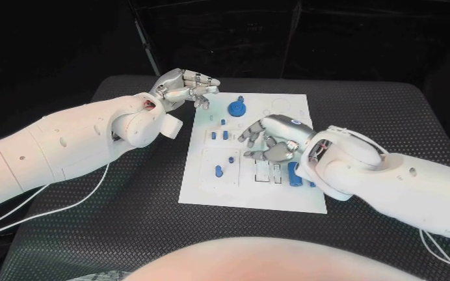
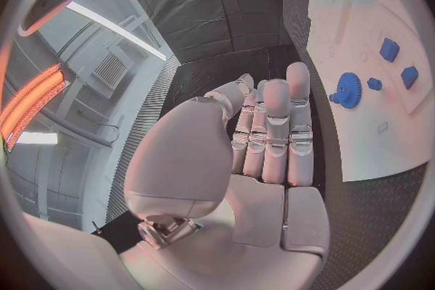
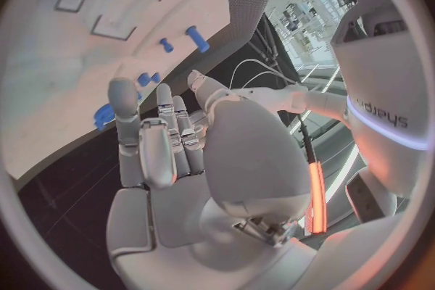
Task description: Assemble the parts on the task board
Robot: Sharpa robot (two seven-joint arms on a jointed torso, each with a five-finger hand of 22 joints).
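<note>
Both hands held nothing: the left hand hovered beside the task board, the right hand spread above it.

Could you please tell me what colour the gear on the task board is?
Blue; the gear shows best in the left wrist view.

We see a smooth, matt white task board on a black table with a rough, dimpled mat surface; the blue gear looks like plastic, the arms' shells glossy.
</note>
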